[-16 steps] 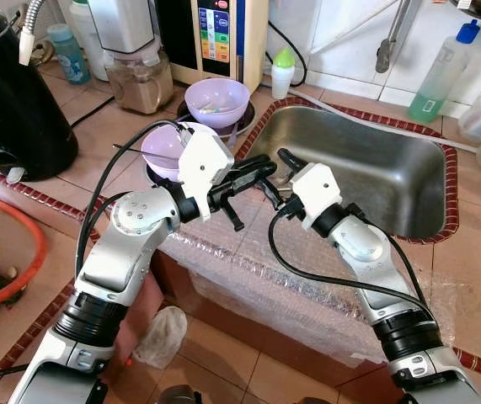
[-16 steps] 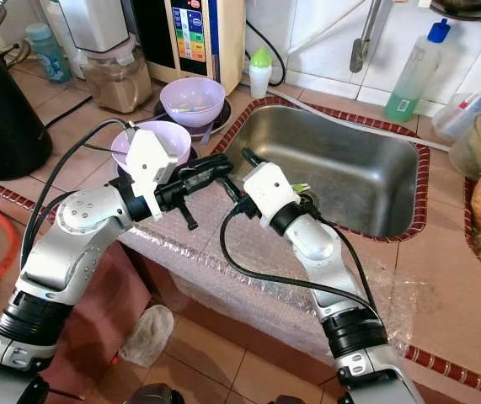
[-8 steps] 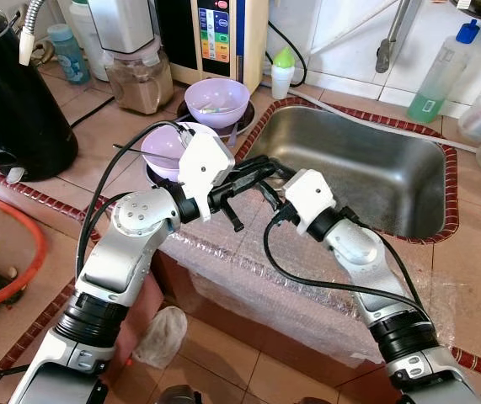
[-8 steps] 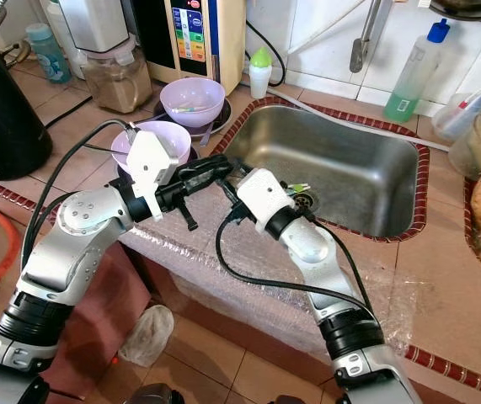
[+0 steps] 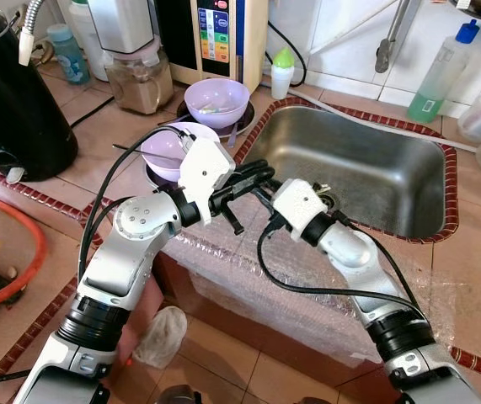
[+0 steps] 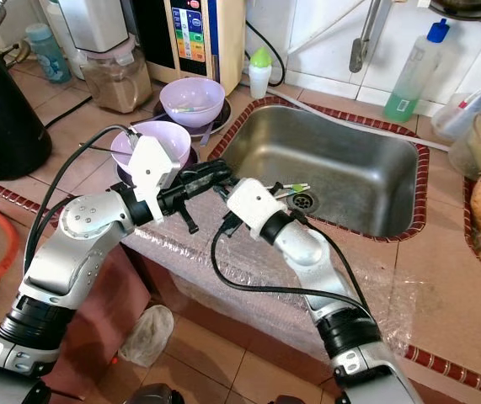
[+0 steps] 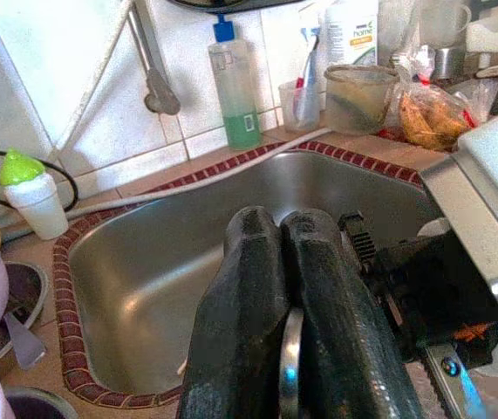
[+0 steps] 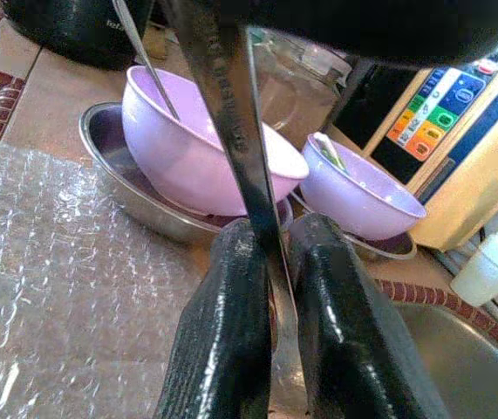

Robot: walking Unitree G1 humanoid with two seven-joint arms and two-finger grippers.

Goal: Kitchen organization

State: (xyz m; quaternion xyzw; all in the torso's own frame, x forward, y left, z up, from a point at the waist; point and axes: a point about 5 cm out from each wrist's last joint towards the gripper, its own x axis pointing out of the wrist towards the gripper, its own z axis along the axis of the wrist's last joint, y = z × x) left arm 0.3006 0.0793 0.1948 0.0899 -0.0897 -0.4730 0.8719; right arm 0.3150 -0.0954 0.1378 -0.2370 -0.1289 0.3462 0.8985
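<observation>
Since the earlier frame, the right gripper has barely moved and still meets the left gripper; the left arm holds roughly the same pose.

1. The sink, one in number, lies to the far right of the meeting point.
2. The bubble wrap, one sheet, covers the near counter edge below both grippers.
3. There are two lilac bowls. The near bowl sits in one steel dish, and the far bowl sits behind it. Both lie to the far left of the grippers.
4. The utensil, one flat metal strip, is held in the air between the grippers, over the counter corner at the sink's left rim.

Controlling relation: the utensil's long axis runs out of the left gripper and passes straight down between the right fingers. Both grippers are at the utensil, so neither is nearer.

Finger state: the left fingers are pressed together on the strip, whose edge shows between them. The right fingers flank the strip closely on both sides and appear clamped on it.

Judgement: this is a hand-over. The next move depends on one gripper releasing while the other keeps its clamp, and a slip would drop the utensil onto the bubble wrap.
</observation>
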